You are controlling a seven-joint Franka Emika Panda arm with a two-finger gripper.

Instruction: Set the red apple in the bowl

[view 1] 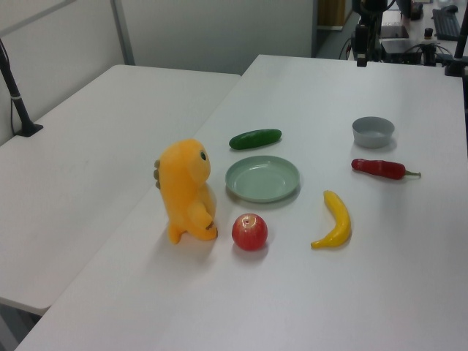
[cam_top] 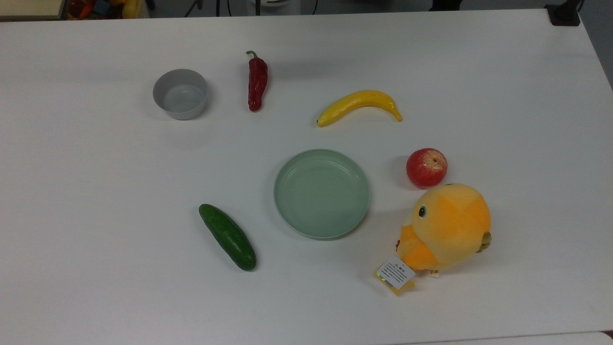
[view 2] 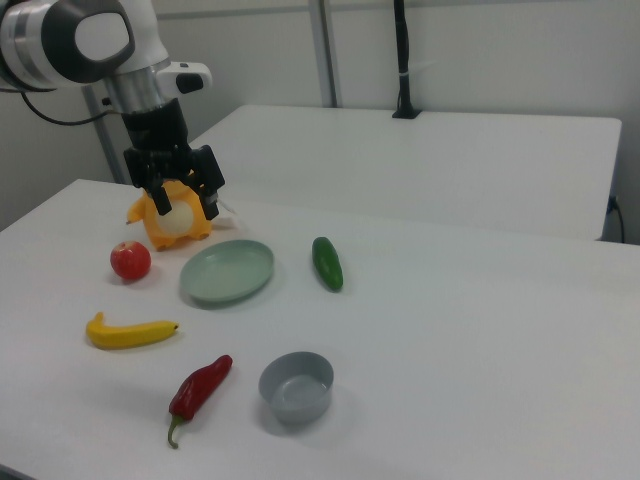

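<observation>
The red apple rests on the white table beside an orange plush toy. The light-grey bowl stands empty and upright, far from the apple across the table. In the right view my gripper hangs in the air at the upper left. Its fingers are spread open with nothing between them, and it is above and to the right of the apple, in front of the plush toy.
A pale-green dish sits mid-table between apple and bowl. A yellow banana, a red chili pepper and a green cucumber lie around it. The orange plush toy stands right next to the apple.
</observation>
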